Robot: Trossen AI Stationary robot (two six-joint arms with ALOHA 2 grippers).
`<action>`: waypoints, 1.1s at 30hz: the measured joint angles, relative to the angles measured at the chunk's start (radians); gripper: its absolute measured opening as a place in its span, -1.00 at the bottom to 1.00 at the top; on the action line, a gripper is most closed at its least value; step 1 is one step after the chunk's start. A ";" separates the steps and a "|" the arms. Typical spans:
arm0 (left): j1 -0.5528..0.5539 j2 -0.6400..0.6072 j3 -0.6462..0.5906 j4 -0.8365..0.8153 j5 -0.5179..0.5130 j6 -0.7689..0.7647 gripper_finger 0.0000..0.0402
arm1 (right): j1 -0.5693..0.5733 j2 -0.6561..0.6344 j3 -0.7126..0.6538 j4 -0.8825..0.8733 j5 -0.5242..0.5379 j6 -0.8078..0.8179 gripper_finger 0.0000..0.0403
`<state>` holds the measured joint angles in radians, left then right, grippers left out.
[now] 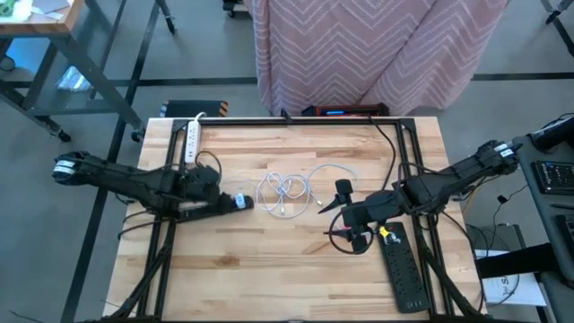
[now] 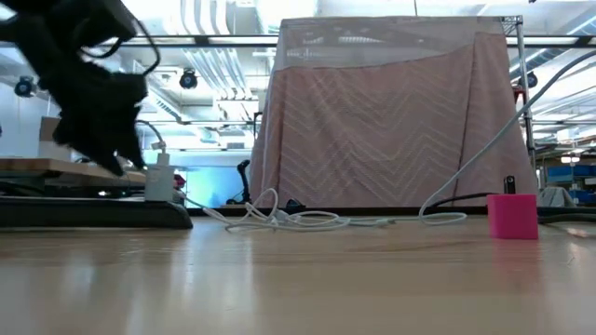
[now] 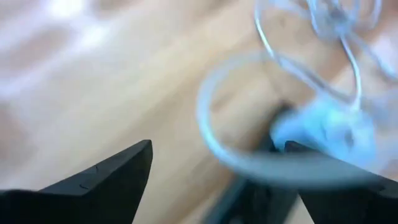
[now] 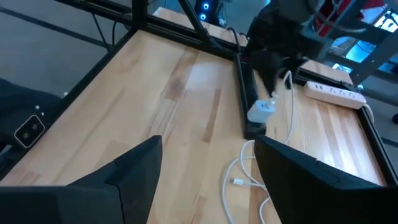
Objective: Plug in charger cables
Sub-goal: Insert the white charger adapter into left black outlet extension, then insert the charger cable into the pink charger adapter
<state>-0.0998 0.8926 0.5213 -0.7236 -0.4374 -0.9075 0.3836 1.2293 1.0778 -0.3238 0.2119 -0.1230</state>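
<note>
A tangle of thin white charger cables (image 1: 287,193) lies on the wooden table's middle (image 2: 279,220). One cable ends in a light blue plug block (image 4: 261,111), which stands on the end of a black power strip (image 4: 244,87) at the left. My left gripper (image 1: 230,205) hovers open just above and beside that plug (image 3: 329,130). A pink plug block (image 2: 512,216) stands on the table near my right gripper (image 1: 339,215). That gripper is open and has nothing between its fingers (image 4: 208,162).
A white power strip (image 1: 191,139) lies at the far left of the table. A second black power strip (image 1: 404,269) lies at the near right. A black frame (image 1: 296,119) rims the table, and a pink cloth screen (image 2: 391,112) hangs behind it.
</note>
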 joint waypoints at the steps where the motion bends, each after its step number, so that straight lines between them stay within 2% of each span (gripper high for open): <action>1: 0.018 0.007 0.027 -0.016 -0.021 0.003 0.74 | 0.000 0.000 0.002 0.000 0.000 0.000 0.23; 7: 0.179 0.035 0.196 -0.089 -0.060 0.041 0.74 | 0.000 0.000 0.008 0.000 0.000 -0.001 0.18; 12: 0.390 0.078 0.312 -0.231 -0.050 0.066 0.71 | 0.002 0.002 0.008 -0.008 -0.002 0.004 0.16; 18: 0.725 0.167 0.345 -0.274 0.049 0.210 0.58 | 0.003 0.002 0.008 -0.038 -0.003 0.018 0.21; 21: 0.923 0.238 0.339 -0.264 0.071 0.262 0.49 | 0.003 0.003 0.008 -0.038 -0.003 0.018 0.24; 23: 1.041 0.294 0.335 -0.262 0.123 0.309 0.43 | 0.004 0.003 0.008 -0.040 -0.007 0.023 0.25; 25: 1.124 0.350 0.331 -0.250 0.160 0.350 0.38 | 0.007 0.003 0.007 -0.048 -0.010 0.029 0.27; 27: 1.163 0.397 0.331 -0.236 0.161 0.351 0.35 | 0.009 0.003 0.006 -0.060 -0.010 0.033 0.28; 33: 1.141 0.432 0.349 -0.274 0.135 0.312 0.39 | 0.009 0.003 0.001 -0.070 -0.010 0.025 0.27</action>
<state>1.0409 1.3247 0.8707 -0.9977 -0.3026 -0.5958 0.3923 1.2324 1.0784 -0.3943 0.2024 -0.0980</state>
